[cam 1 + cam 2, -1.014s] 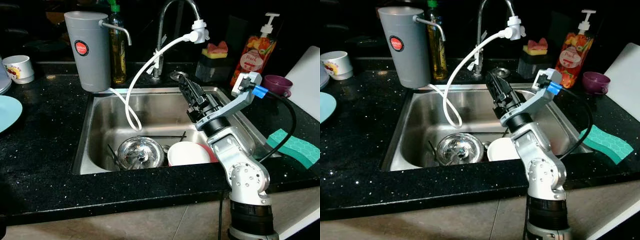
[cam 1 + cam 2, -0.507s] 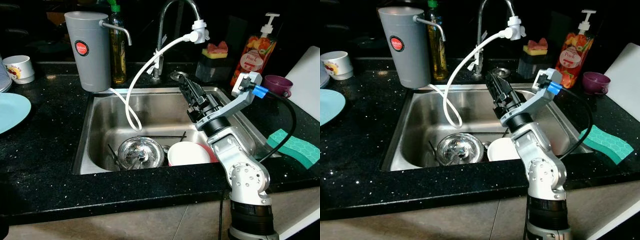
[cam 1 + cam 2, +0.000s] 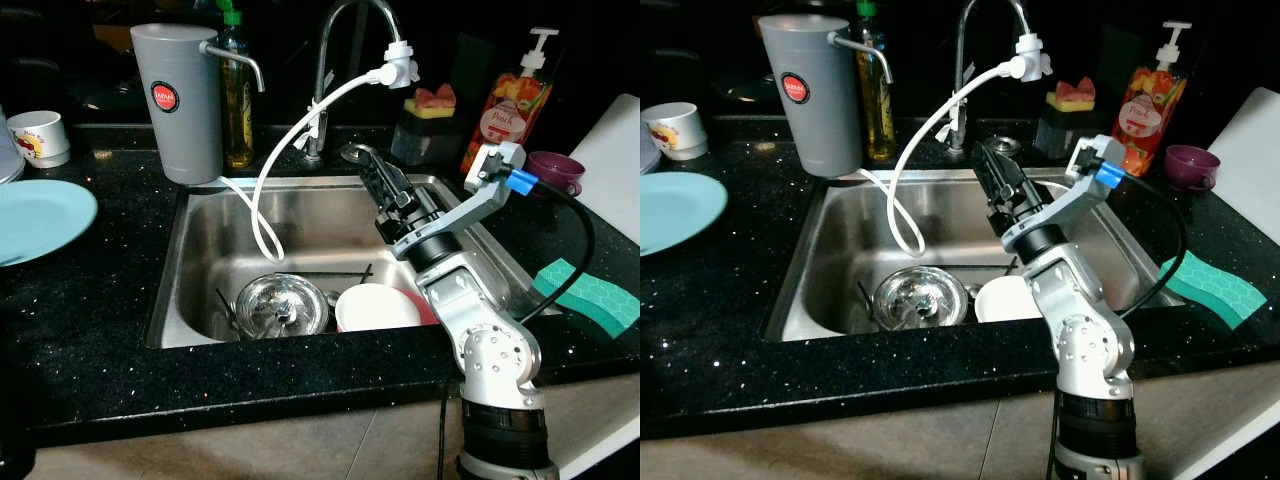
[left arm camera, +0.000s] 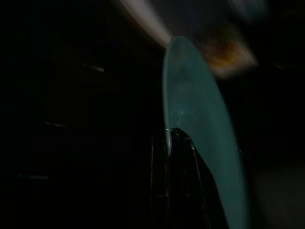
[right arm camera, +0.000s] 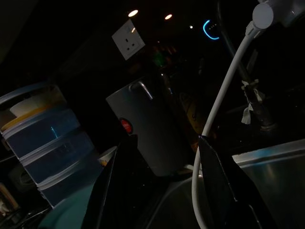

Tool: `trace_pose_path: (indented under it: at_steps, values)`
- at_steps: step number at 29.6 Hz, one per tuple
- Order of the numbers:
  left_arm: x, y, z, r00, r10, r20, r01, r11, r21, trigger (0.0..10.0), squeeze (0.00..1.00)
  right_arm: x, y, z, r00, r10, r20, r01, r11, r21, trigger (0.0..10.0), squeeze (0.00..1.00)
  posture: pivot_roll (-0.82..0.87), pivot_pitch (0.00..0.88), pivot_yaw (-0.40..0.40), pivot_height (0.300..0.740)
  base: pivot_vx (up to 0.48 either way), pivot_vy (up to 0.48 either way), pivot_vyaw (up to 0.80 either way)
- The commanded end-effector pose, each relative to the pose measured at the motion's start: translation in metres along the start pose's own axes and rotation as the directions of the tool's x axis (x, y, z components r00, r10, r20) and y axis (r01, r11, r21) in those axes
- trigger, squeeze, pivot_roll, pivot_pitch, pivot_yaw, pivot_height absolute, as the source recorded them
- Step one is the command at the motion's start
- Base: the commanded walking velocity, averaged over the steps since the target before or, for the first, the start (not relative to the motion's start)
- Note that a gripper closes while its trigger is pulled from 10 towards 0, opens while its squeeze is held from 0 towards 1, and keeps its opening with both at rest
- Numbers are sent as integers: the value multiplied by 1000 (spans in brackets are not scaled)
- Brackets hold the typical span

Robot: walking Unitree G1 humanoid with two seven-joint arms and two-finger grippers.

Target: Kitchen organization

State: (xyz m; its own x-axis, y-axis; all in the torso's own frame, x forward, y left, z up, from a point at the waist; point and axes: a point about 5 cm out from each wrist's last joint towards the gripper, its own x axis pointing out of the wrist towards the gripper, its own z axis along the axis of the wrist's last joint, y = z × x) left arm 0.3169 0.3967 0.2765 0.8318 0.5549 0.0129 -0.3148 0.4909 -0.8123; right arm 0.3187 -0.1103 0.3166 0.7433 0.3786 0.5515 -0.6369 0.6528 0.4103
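Light-blue plate (image 3: 40,218) now further in over counter (image 3: 100,300), pinched in left gripper (image 4: 172,138); right gripper (image 3: 372,172) parted, empty, above sink (image 3: 200,215); plate transfer likely underway.

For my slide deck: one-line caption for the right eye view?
Right pincer open above the sink; teal plate over the counter's left.

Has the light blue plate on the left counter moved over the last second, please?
Yes. The light blue plate has come rightward toward the sink, while the grey water filter stays put.
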Motion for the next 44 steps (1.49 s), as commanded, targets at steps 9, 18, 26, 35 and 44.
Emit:
trace_pose_path:
  at_steps: [9, 18, 26, 35, 44]
  values:
    - [-25, -58, -22, 885, -461, -65, 455, 887, -81, 10000, 0, 3, 0, 5, 1000, 12, 4, -12, 1000, -17, 10000, 0, 90, 163, -60, 740, 0, 0, 0]
    - [-73, -86, -50, 600, -759, -252, 764, 637, -100, 10000, 0, -1, -1, 6, 999, 44, -22, -43, 998, 51, 10000, 0, 83, 157, -58, 740, 0, 0, 0]
    - [-93, -88, -69, 475, -820, -318, 820, 544, -177, 10000, 0, -6, 1, 6, 996, 91, -21, -85, 976, 200, 10000, 0, 68, 150, -58, 740, 0, 0, 0]
    - [-115, -102, -85, 327, -904, -274, 859, 406, -313, 10000, 0, -15, -9, 1, 999, 20, -48, -6, 960, 280, 10000, 0, 42, 142, -66, 740, 0, 0, 0]
    - [-121, -114, -97, 278, -928, -248, 855, 357, -377, 10000, 0, -20, -13, 1, 997, -8, -77, 28, 967, 252, 10000, 0, 22, 138, -64, 740, 0, 0, 0]
